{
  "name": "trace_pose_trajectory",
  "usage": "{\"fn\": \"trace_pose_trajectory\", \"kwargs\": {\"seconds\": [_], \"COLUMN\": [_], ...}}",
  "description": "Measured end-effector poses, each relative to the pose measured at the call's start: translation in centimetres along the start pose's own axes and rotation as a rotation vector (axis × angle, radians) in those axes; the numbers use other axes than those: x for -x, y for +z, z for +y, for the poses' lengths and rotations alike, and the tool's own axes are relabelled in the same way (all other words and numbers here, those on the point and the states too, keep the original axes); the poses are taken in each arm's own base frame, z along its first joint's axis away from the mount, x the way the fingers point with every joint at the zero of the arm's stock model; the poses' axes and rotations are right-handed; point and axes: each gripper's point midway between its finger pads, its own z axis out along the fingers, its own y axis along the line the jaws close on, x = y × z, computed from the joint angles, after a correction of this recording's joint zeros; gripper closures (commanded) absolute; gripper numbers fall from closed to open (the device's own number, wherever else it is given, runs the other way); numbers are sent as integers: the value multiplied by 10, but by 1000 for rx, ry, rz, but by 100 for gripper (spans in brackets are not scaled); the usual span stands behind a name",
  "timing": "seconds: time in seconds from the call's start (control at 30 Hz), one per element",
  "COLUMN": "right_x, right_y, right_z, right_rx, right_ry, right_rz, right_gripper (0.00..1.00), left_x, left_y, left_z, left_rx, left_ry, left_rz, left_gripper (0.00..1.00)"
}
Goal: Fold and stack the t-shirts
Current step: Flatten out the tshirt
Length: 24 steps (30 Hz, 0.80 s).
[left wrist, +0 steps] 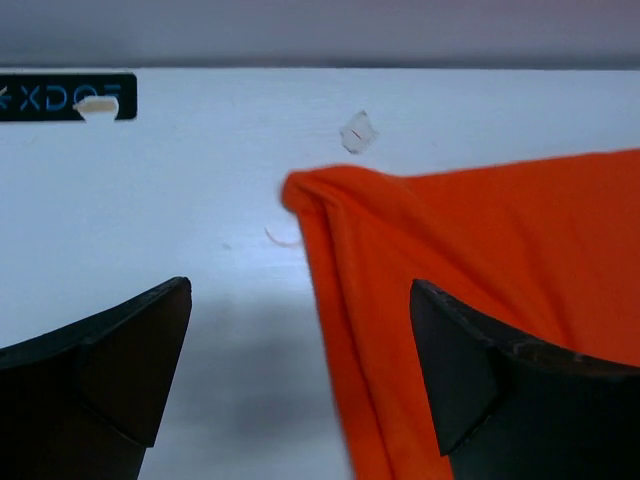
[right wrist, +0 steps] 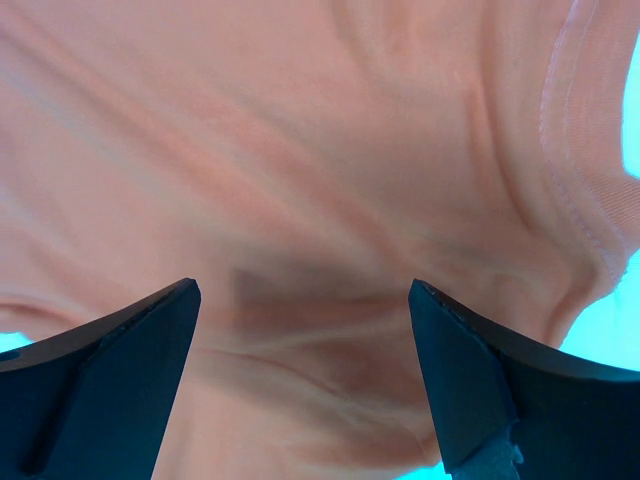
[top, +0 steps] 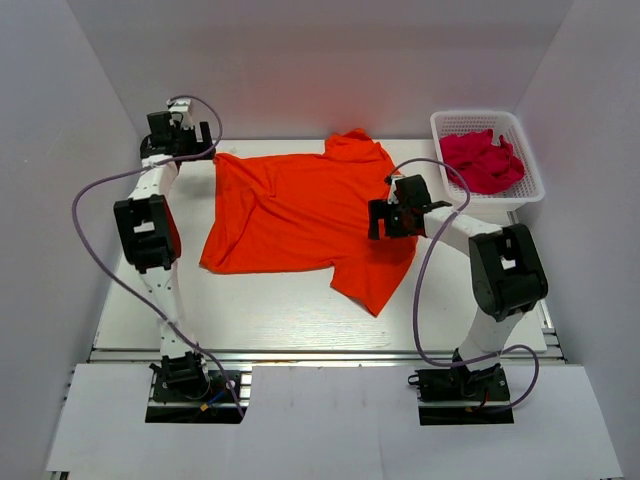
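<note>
Lying spread on the table (top: 260,310), the orange t-shirt (top: 290,210) has the left gripper (left wrist: 300,290) gaping empty at its far left corner, the right gripper (right wrist: 303,287) gaping empty over its right side, pink t-shirts (top: 482,158) in the basket (top: 476,114)

Orange t-shirt (top: 290,210) covers centre; basket (top: 475,114) blocks far-right corner; table (top: 270,315) near strip free.
</note>
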Motion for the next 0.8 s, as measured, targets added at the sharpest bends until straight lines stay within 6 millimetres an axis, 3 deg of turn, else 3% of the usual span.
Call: {"fn": "trace_pose_trajectory", "kwargs": {"seconds": [0.1,0.2,0.33,0.43,0.53,0.63,0.8], "right_x": [16,23,14,-3,-14,-17,-26], "right_y": [-16,-35,-46,-44,-41,-39,-29], "right_z": [10,20,25,25,29,34,39], "right_rx": [41,84,109,115,132,150,164], "right_ry": [-5,-2,1,5,9,9,10], "right_rz": [-69,-128,-143,-108,-79,-68,-35], "right_gripper": [9,9,9,9,9,9,9], "left_x": [8,-2,-61,-115,-152,-167,-168], "left_y": [-51,-95,-128,-137,-144,-148,-146], "left_z": [-19,-44,-76,-94,-107,-119,-126], "left_rx": [-9,-51,-129,-168,-197,-231,-241], "left_ry": [-52,-109,-180,-225,-256,-268,-259], "left_rz": [7,18,119,238,329,369,383], "left_gripper": [0,3,21,22,26,31,43]}}
